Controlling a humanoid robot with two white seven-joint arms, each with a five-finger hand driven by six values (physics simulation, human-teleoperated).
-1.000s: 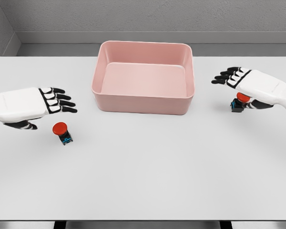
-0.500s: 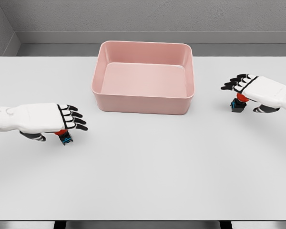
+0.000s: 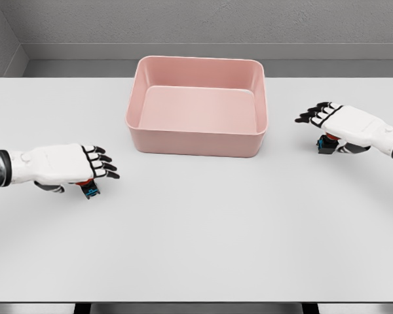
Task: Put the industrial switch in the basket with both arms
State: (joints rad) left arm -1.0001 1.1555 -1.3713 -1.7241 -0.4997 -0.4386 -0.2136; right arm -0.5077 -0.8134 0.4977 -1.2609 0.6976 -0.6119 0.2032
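Left hand [image 3: 65,167] sits low over the table [image 3: 203,235], palm down, fingers [image 3: 103,167] extended forward and slightly spread, not closed on anything. Directly under the palm edge is one industrial switch [image 3: 88,189]; only its dark body with a blue patch and a sliver of red cap show. Hand covers it from above, contact can't be told. Thumb shows below the near edge of the palm, left of the switch, but whether a pinch has started is unclear.

Right hand [image 3: 344,121] same pose on the far right side: palm down, fingers stretched toward the middle, loose, nothing gripped. A second switch [image 3: 326,144] is below it, red top mostly hidden by the palm, dark base with blue visible on the table.

Pink basket [image 3: 196,140] stands upper centre, between the two hands, well apart from both switches, nothing visible inside. Neither switch is in it yet.

Only one view, the head camera, so depth under the palms is a guess.

Judgement: both hands look staged for top-down grasps, each parked over its own switch so the fingers can curl around the cap. Flat open posture fits a pre-grasp. Central basket suits both arms reaching inward. Risk: small rounded caps may slip or tip when the fingers close.
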